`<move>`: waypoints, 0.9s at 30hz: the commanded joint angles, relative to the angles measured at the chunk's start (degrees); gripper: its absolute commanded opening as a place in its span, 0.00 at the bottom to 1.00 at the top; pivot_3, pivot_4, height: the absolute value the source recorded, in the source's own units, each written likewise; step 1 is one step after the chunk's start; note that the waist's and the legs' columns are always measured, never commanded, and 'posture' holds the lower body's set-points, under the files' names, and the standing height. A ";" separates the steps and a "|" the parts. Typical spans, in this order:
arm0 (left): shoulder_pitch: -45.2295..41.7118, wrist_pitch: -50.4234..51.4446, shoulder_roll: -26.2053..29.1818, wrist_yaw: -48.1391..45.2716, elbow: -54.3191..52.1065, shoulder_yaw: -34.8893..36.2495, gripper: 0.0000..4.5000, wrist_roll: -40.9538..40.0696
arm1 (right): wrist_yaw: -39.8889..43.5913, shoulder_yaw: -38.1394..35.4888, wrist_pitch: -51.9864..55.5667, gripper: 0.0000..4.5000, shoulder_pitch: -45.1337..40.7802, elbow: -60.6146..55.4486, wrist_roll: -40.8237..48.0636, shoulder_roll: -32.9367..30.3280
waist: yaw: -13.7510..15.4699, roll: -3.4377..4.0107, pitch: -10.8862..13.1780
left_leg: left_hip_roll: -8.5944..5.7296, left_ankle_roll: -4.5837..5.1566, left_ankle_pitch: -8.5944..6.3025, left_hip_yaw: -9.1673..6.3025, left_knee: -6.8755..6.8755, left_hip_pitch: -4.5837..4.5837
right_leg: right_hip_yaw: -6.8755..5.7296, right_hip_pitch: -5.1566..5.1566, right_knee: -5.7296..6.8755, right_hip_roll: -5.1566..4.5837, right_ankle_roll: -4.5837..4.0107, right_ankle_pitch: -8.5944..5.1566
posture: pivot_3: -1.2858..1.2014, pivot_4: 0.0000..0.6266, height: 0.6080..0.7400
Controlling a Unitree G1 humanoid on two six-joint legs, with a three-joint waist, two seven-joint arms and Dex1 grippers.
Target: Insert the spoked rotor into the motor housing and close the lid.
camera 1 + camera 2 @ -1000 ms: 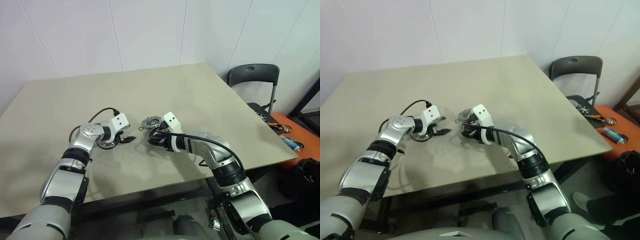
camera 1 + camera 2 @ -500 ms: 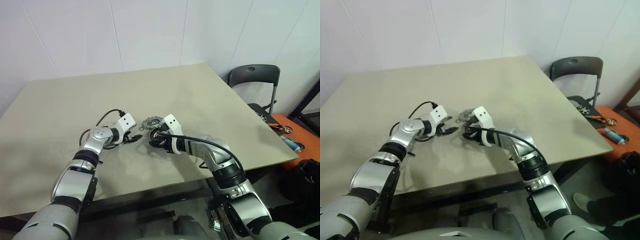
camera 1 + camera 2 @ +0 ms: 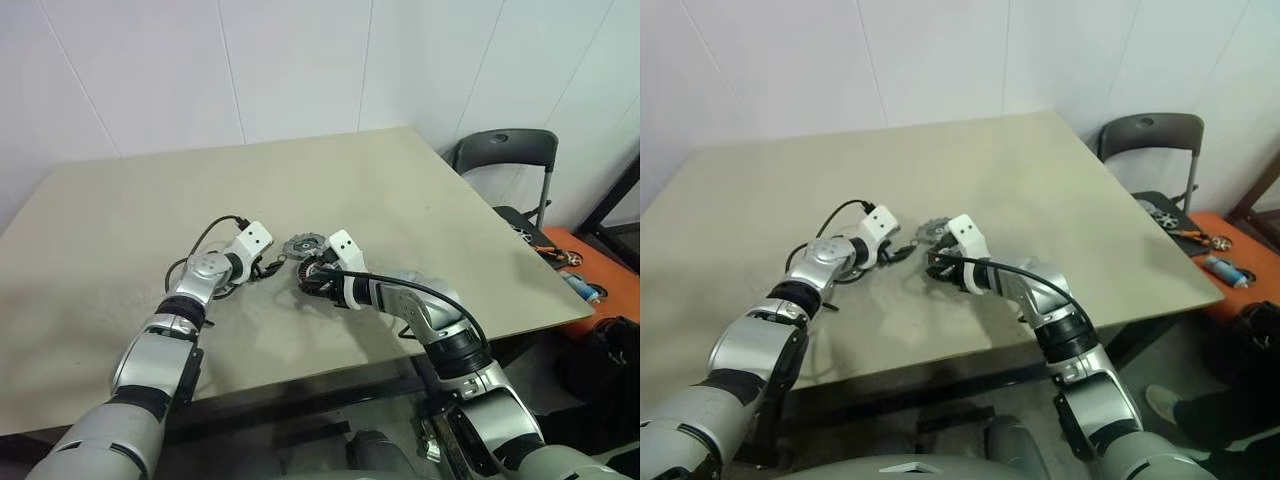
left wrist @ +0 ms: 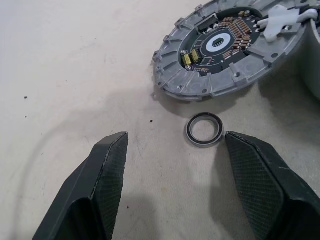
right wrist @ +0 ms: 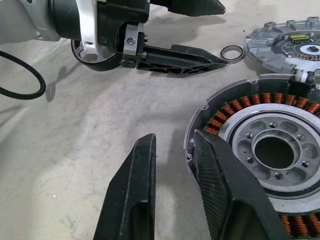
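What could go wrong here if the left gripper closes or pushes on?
1. The open left gripper brackets the small O-ring, not the spoked rotor, which seems to lie back under that wrist. Closing here would likely grab the wrong part.
2. The lid sits just beyond the O-ring. Pushing further could shove it against the motor housing beside it.

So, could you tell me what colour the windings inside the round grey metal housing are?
Copper-orange windings, clearest in the right wrist view.
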 commanded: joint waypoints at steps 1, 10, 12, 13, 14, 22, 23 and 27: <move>-0.89 0.33 -0.56 0.57 0.10 0.40 0.73 0.28 | -0.37 -1.34 0.13 0.29 -0.27 -3.22 0.74 0.38 | 0.03 0.00 0.00 | 0.00 0.00 0.00 0.00 0.00 0.02 | 0.00 0.02 0.00 0.00 0.00 0.00 | 0.52 0.00 1.00; -1.17 1.63 -2.46 2.12 0.36 0.60 0.73 0.13 | -0.99 -1.66 0.63 0.29 0.78 -4.34 0.79 0.29 | 0.66 -0.01 -0.01 | -0.01 0.00 0.00 0.00 0.00 0.07 | 0.00 0.10 -0.03 -0.01 0.01 -0.01 | 0.52 0.00 1.00; -1.31 1.98 -3.09 2.36 0.36 0.82 0.73 0.05 | -1.19 -1.59 0.66 0.29 0.96 -4.42 0.78 0.42 | 1.05 -0.01 -0.01 | -0.01 0.00 0.00 0.00 0.01 0.08 | 0.00 0.11 -0.03 0.00 0.03 -0.02 | 0.52 0.00 1.00; -1.37 2.19 -3.43 2.05 0.31 1.01 0.73 -0.20 | -1.29 -1.59 0.73 0.29 1.03 -4.47 0.79 0.49 | 1.31 -0.01 -0.01 | -0.01 0.00 0.00 0.01 0.01 0.09 | 0.00 0.11 -0.03 0.00 0.04 -0.02 | 0.52 0.00 1.00; -1.49 2.47 -3.76 1.76 0.26 1.28 0.73 -0.51 | -1.37 -1.60 0.80 0.29 1.06 -4.51 0.81 0.55 | 1.45 -0.01 -0.01 | -0.01 0.00 0.00 0.01 0.01 0.09 | 0.00 0.11 -0.03 0.00 0.06 -0.03 | 0.52 0.00 1.00; -2.45 4.13 -4.80 1.95 0.19 2.70 0.73 -0.90 | -1.66 -1.72 0.78 0.29 1.05 -4.40 0.87 0.67 | 1.48 -0.01 -0.01 | -0.03 0.00 0.00 0.00 -0.01 0.04 | 0.00 0.10 -0.11 -0.02 0.04 -0.02 | 0.52 0.00 1.00; -2.45 4.11 -4.91 1.99 0.19 2.75 0.73 -0.92 | -1.72 -1.69 0.77 0.29 1.08 -4.42 0.86 0.70 | 1.43 -0.01 -0.01 | -0.03 0.00 0.00 0.01 -0.02 0.04 | 0.00 0.09 -0.11 -0.01 0.04 -0.02 | 0.52 0.00 1.00; -2.32 4.02 -5.46 1.91 -0.01 2.95 0.73 -1.10 | -1.96 -1.55 0.88 0.29 1.29 -4.63 0.89 0.84 | 1.37 -0.01 -0.01 | -0.03 0.00 0.00 0.00 -0.03 0.04 | 0.00 0.08 -0.11 -0.01 0.04 -0.02 | 0.52 0.00 1.00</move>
